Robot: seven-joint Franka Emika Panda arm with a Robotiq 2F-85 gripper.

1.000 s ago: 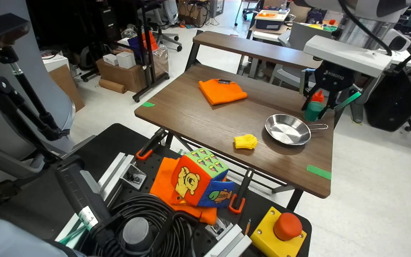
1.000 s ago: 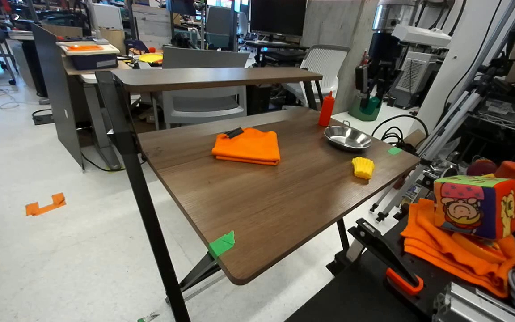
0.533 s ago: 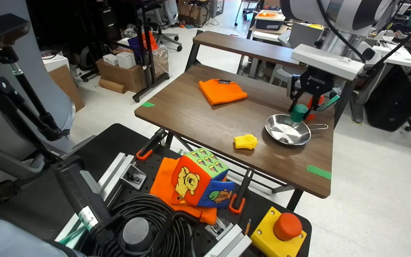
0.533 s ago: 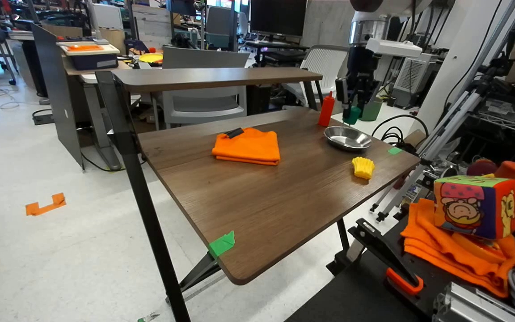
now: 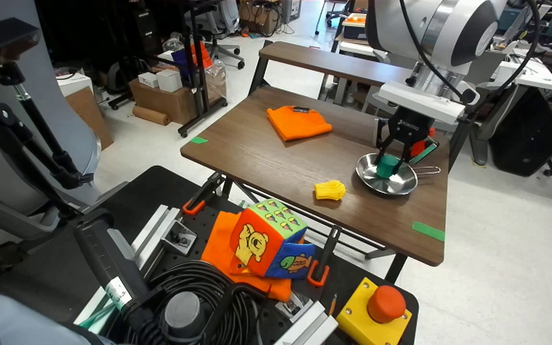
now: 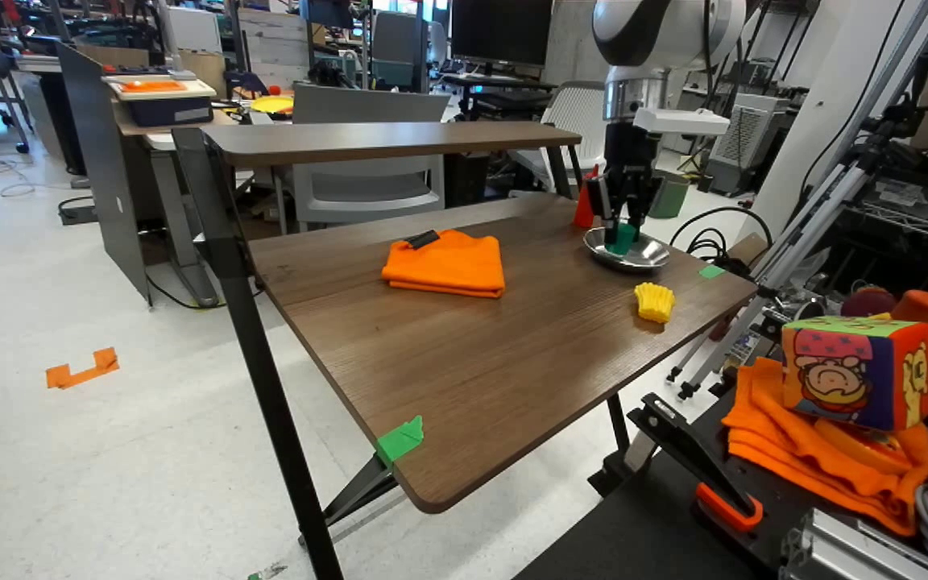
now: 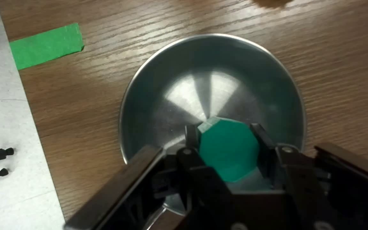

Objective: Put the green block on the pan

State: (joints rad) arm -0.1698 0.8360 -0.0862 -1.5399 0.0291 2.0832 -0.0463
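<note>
Gripping the green block (image 7: 230, 151), the gripper (image 5: 387, 163) has lowered it into the pan (image 7: 200, 92).

Pan (image 7: 203, 80) partly hidden behind jaws

One green block (image 7: 228, 148), one pan (image 7: 217, 49), one yellow block (image 5: 330, 190)

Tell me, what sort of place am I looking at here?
Most likely a robotics lab: there's a robot arm over a table, a red emergency-stop button on a yellow box, and coiled black cable.
</note>
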